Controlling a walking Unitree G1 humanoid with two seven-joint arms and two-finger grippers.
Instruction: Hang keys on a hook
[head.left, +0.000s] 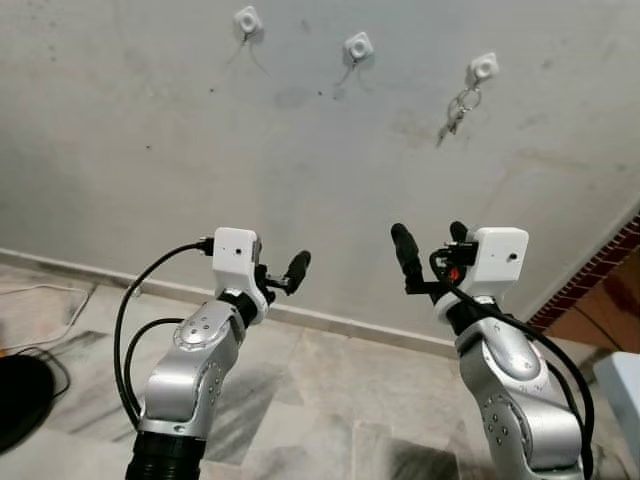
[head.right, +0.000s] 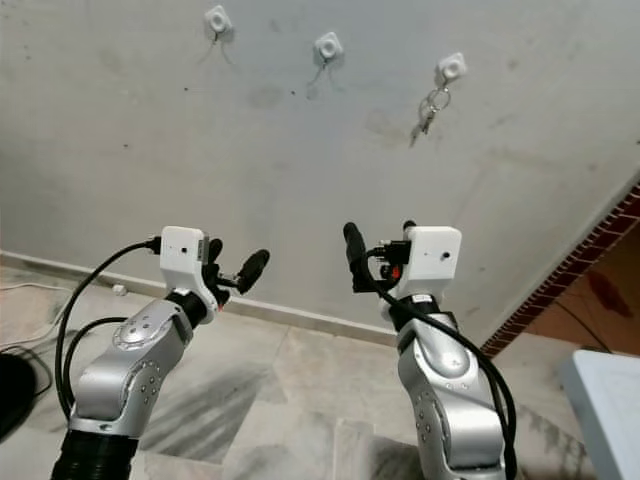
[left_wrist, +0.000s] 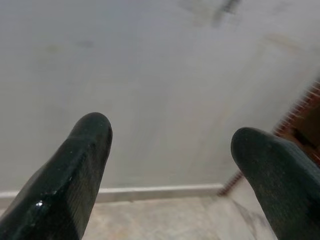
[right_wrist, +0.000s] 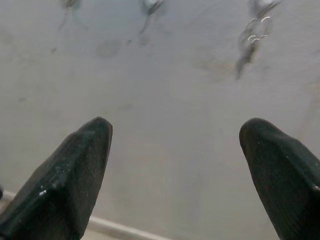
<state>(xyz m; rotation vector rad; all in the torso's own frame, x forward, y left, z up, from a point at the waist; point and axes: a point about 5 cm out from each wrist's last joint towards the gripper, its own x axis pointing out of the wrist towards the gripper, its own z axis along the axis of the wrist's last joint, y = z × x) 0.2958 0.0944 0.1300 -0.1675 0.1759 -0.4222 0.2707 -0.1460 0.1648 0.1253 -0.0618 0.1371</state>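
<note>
Keys (head.left: 456, 113) hang on the rightmost hook (head.left: 484, 67), ring looped over it, bunch dangling just below against the wall (head.left: 300, 200). Looks to me like the hanging is done; what's left is a clean retreat. To do that well: keep my pincers spread, pull straight back from the wall, no sweep upward toward the keys, so nothing clips the ring and knocks it off the hook. Worth a check that the ring sits fully over the hook and not on its tip; too small here to tell.

Two more hooks on the same wall, both to the left of the keys' hook: the middle hook (head.left: 358, 46) and the far-left hook (head.left: 247, 20), both bare as far as I can see.

My right pincer (head.left: 432, 248) is well below the keys, a bit left of them, released, fingers wide apart, nothing between them; wrist view looks up the wall with the keys' hook (right_wrist: 260, 7) beyond one fingertip. Right forearm is raised, elbow low, wrist pointing at the wall.

My left pincer (head.left: 284, 272) is farther left and lower still, well apart from the keys, also released and empty in its wrist view (left_wrist: 165, 165), fingers spread. Left arm is bent up in a similar pose, a black cable looping off its wrist.

Below the keys, at the foot of the wall, a skirting strip meets the tiled floor (head.left: 330, 390). Brick edging (head.left: 590, 280) shows lower right of the keys.
</note>
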